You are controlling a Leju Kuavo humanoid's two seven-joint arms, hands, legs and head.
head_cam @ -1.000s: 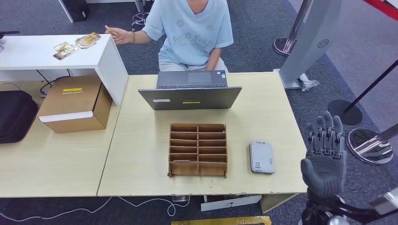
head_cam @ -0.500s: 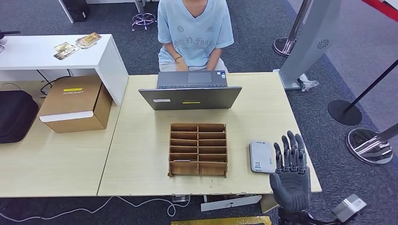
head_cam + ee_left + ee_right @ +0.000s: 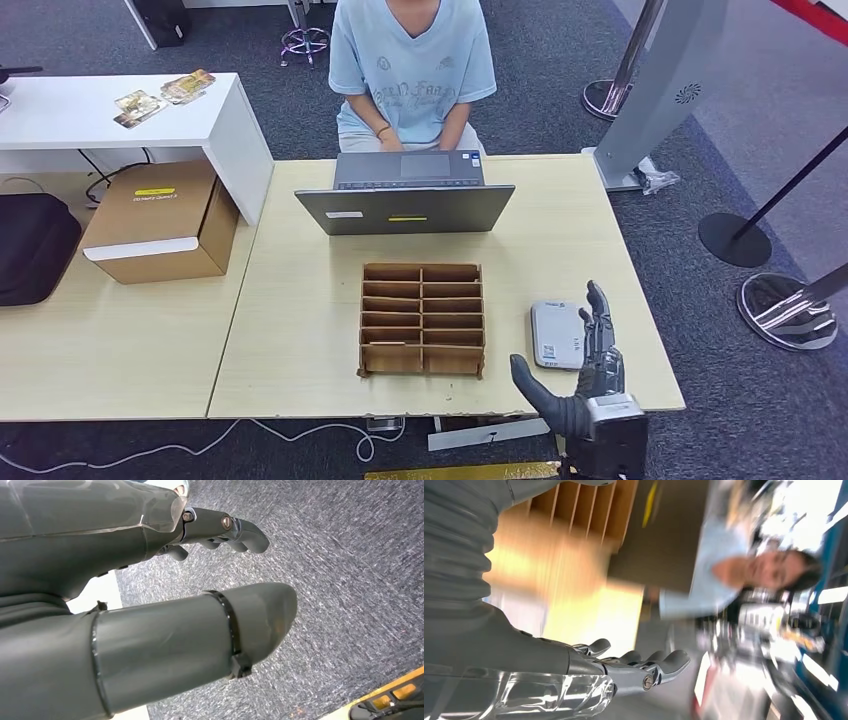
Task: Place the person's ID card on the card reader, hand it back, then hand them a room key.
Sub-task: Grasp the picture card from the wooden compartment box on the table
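Observation:
My right hand (image 3: 585,385) hovers over the table's front edge, just in front of the grey card reader (image 3: 556,335). Its fingers (image 3: 600,330) are stretched out toward the person, the thumb is spread, and it holds nothing. In the blurred right wrist view the right hand (image 3: 574,665) is equally bare. My left hand (image 3: 150,580) hangs over grey carpet with its thumb and fingers apart, holding nothing. The person (image 3: 412,70) in a light blue shirt sits behind the laptop (image 3: 405,195). Two cards (image 3: 160,95) lie on the white side desk (image 3: 60,120).
A wooden slotted organizer (image 3: 422,318) stands mid-table, left of the reader. On the left table are a cardboard box (image 3: 160,220) and a black bag (image 3: 30,245). Stanchion bases (image 3: 790,310) and a grey post (image 3: 660,90) stand to the right.
My right hand has swung left from beside the table to its front edge by the card reader and turned edge-on. The person drew an arm back from the white desk to the laptop.

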